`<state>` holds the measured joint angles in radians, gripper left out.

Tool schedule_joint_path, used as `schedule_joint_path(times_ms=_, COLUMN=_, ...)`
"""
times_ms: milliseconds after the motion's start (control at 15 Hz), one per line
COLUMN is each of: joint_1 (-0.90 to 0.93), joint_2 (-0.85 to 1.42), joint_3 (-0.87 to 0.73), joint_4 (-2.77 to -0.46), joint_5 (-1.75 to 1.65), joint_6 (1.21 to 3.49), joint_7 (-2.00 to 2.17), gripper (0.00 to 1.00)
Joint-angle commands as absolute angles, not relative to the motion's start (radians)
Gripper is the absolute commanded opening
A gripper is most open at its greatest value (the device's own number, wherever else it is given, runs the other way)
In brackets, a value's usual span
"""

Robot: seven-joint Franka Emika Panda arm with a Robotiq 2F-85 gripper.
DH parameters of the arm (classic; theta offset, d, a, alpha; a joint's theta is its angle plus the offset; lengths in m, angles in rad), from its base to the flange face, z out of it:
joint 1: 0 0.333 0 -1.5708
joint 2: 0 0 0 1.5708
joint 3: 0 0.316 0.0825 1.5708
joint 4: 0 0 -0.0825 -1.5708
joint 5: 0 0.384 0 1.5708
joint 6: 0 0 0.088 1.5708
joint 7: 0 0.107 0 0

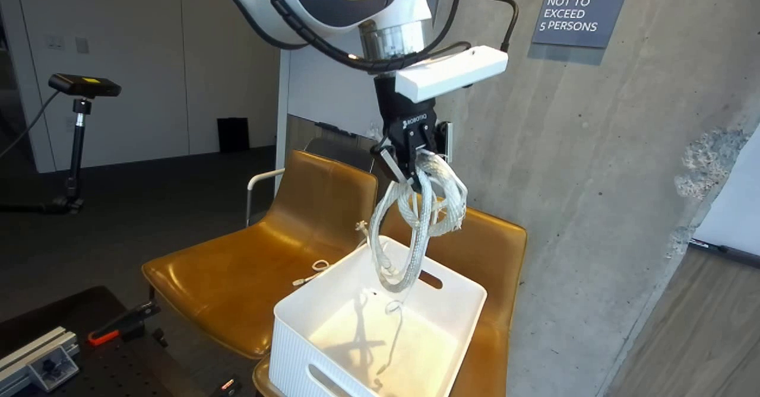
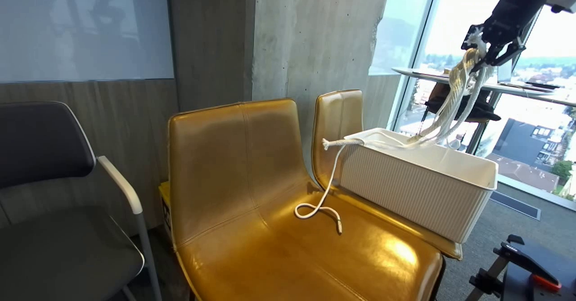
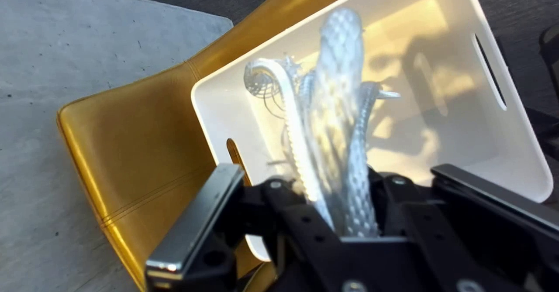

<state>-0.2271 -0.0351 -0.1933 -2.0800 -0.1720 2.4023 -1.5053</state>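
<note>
My gripper (image 1: 418, 168) is above the white ribbed bin (image 1: 291, 343), with its fingers nearly closed. A coiled bundle of whitish braided rope (image 1: 423, 213) hangs from it, held between the fingers. The rope also shows in an exterior view (image 2: 456, 89) and the wrist view (image 3: 340, 52). Its loops reach down to the bin's opening. One frayed rope end (image 2: 337, 143) lies over the bin's rim. A thin white cord (image 2: 315, 208) trails onto the tan chair seat (image 2: 292, 247).
The bin stands on a second tan chair (image 1: 499, 248) by the concrete wall (image 1: 594, 207). A dark table (image 1: 136, 367) with a clamp (image 1: 122, 323) is nearby. A camera on a stand (image 1: 84, 85) and a grey chair (image 2: 58, 242) stand farther off.
</note>
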Motion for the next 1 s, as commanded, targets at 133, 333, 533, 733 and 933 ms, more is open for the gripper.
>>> schedule_joint_path(times_ms=133, joint_1=-0.218, joint_2=-0.118, joint_3=-0.245, joint_4=-2.349, joint_5=-0.091, joint_6=2.758, joint_7=-1.576, gripper=0.02)
schedule_joint_path(times_ms=333, joint_1=-0.188, joint_2=-0.112, joint_3=-0.233, joint_4=-2.395, joint_5=-0.056, joint_6=2.843, joint_7=-1.559, gripper=0.02)
schedule_joint_path(times_ms=533, joint_1=-0.159, joint_2=-0.107, joint_3=-0.208, joint_4=-2.416, joint_5=-0.041, joint_6=2.857, joint_7=-1.538, gripper=0.02)
schedule_joint_path(times_ms=733, joint_1=-0.110, joint_2=0.085, joint_3=-0.170, joint_4=-2.258, joint_5=-0.040, joint_6=2.800, joint_7=-1.501, gripper=0.35)
schedule_joint_path(times_ms=933, joint_1=-0.103, joint_2=0.208, joint_3=-0.130, joint_4=-2.146, joint_5=-0.099, joint_6=2.713, joint_7=-1.446, gripper=0.55)
